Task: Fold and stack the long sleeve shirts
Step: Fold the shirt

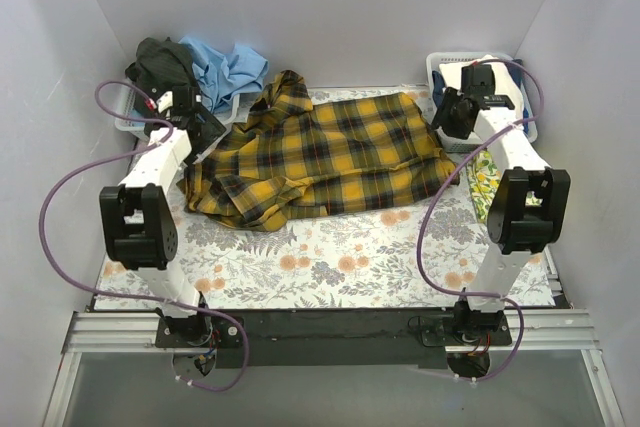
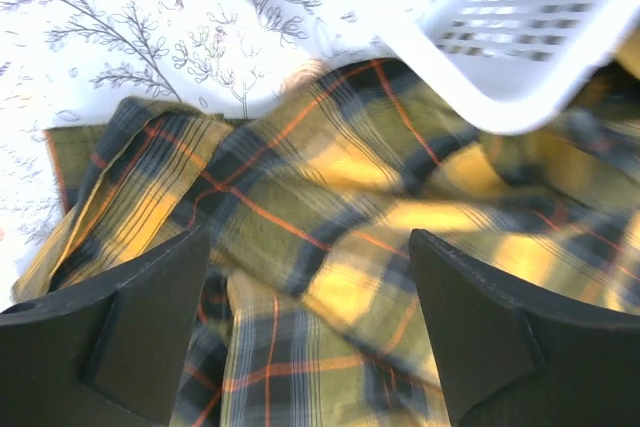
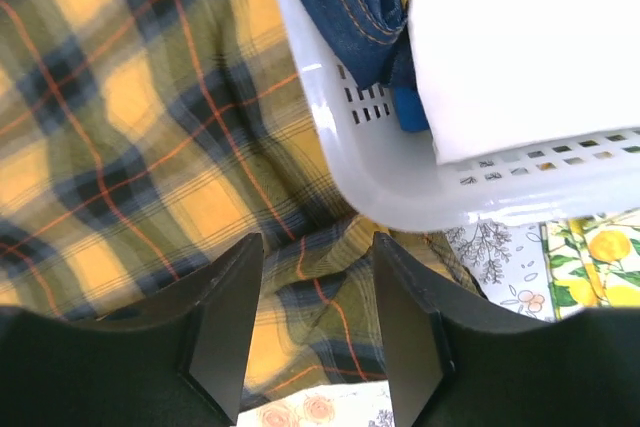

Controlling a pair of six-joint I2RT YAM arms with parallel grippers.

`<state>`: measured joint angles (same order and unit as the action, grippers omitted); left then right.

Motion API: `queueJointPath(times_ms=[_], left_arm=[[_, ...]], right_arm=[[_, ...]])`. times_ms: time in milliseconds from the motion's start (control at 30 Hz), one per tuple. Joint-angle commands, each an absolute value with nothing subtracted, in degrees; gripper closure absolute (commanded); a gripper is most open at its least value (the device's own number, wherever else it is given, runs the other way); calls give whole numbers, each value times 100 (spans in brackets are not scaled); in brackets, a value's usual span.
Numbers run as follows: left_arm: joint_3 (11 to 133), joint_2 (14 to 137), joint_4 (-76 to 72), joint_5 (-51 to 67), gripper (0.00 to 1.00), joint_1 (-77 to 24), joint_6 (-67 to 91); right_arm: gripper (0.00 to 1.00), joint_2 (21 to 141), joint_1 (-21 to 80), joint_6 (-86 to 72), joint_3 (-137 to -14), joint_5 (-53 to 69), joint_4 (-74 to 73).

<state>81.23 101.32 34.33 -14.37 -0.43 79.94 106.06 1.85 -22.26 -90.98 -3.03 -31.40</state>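
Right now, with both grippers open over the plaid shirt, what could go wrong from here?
1. The left gripper hangs open over bunched, overlapping layers of the plaid shirt. Closing there could pinch several folds instead of one edge.
2. The right gripper is open over the shirt's right edge, close beside the white basket. A descent here might clip its rim or drag it along.
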Motion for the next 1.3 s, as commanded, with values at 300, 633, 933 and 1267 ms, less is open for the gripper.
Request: queueJointPath(times_ms=[300, 633, 933, 1267], left_arm=[[5503, 7261, 3946, -318, 30, -9, 8419], [4412, 7031, 3797, 150, 37, -9, 8982], [4175, 7584, 3428, 70, 48, -9, 9079], [4043, 7935, 3165, -237, 57, -9, 9018]], right_arm=[[46, 9018, 562, -2223, -7700, -79, -2857], [48, 8798, 712, -2320, -7058, -61, -2786], [49, 8903, 712, -2329, -7136, -44, -2777], [49, 9061, 721, -2320, -7286, -44, -2795]])
